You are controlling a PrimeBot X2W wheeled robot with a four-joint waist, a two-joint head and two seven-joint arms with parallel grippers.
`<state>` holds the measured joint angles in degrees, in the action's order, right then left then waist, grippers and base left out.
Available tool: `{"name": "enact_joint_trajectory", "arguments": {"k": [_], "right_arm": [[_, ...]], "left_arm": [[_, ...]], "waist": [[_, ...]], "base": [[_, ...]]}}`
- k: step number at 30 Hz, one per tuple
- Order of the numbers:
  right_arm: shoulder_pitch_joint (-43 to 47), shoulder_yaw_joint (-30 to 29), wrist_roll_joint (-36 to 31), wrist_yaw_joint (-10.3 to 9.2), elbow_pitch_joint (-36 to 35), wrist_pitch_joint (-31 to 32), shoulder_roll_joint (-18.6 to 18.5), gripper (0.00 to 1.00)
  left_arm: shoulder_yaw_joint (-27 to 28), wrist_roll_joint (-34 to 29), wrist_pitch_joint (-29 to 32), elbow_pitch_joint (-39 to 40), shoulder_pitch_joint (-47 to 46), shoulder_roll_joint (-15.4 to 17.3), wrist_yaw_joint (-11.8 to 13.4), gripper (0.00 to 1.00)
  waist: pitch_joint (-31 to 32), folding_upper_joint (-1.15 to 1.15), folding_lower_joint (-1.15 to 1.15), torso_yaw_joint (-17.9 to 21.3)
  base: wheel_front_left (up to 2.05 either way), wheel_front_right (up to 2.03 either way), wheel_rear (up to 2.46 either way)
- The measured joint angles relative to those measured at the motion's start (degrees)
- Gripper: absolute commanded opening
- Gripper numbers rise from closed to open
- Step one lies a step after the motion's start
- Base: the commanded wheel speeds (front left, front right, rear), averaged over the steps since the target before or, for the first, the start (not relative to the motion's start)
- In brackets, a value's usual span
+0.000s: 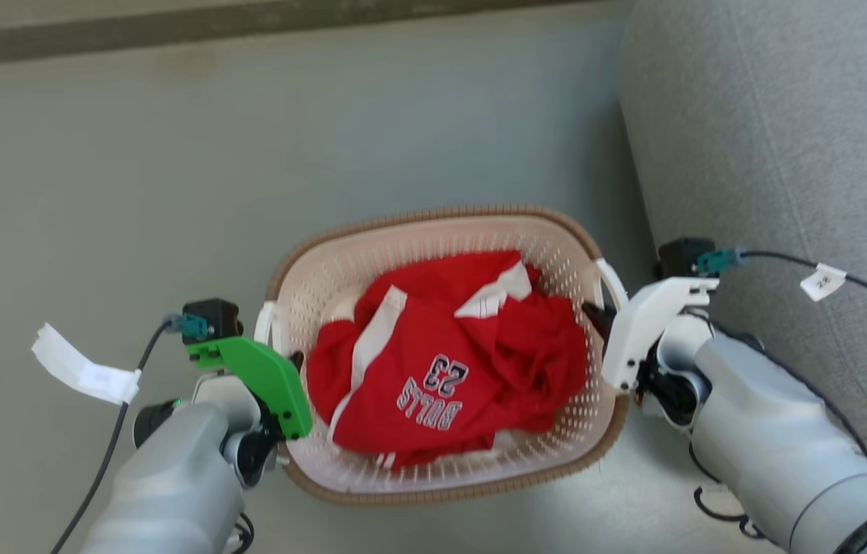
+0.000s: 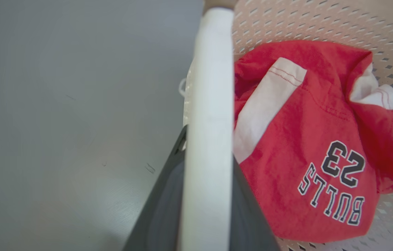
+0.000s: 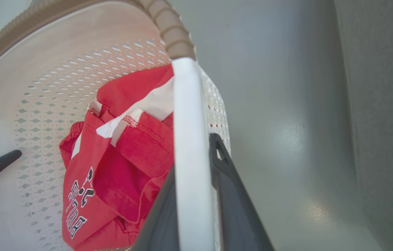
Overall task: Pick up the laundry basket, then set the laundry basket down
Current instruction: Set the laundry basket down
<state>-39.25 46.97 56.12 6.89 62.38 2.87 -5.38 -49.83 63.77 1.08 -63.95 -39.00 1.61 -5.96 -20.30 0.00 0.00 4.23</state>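
The laundry basket lies near the centre of the head view. The left gripper pinches its 9 o'clock handle, and the right gripper pinches the 3 o'clock handle. Both wrists should move level and together, keeping clear of the sofa at 2 o'clock.

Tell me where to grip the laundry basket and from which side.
Take the laundry basket by its two white side handles, left handle and right handle, one arm from each short end, fingers straddling the bar. The handles jut out there; the body looks too wide to pinch across.
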Motion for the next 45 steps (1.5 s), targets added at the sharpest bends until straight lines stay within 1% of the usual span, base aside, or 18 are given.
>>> {"name": "enact_joint_trajectory", "arguments": {"k": [10, 26, 37, 45], "right_arm": [[-4.1, -0.3, 0.0, 0.04, -0.9, -3.5, -1.1, 0.0], [-8.6, -0.7, 0.2, 0.08, -1.3, -8.6, -1.6, 0.0], [-10.9, -0.6, 0.1, 0.14, -1.3, -12.5, -2.2, 0.0], [-13.5, -0.6, 0.0, 0.15, -1.3, -13.7, -2.7, 0.0]], "left_arm": [[0.0, -0.6, -4.6, 1.0, -4.4, 0.1, 0.2, 0.0], [0.0, -1.0, -9.5, 1.5, -9.4, 0.3, 0.2, 0.0], [-0.3, -1.0, -12.0, 2.0, -12.0, 0.3, 0.2, 0.0], [-0.3, -0.9, -12.8, 2.2, -14.8, 0.3, 0.2, 0.0]], "waist": [[-6.9, 0.0, 0.0, 0.1], [-16.9, 0.0, 0.01, -0.3], [-22.2, 0.0, 0.01, -1.3], [-26.2, 0.0, 0.01, -1.9]], "base": [[0.0, 0.0, 0.0], [0.0, 0.0, 0.0], [0.0, 0.0, 0.0], [0.0, 0.0, 0.0]]}}
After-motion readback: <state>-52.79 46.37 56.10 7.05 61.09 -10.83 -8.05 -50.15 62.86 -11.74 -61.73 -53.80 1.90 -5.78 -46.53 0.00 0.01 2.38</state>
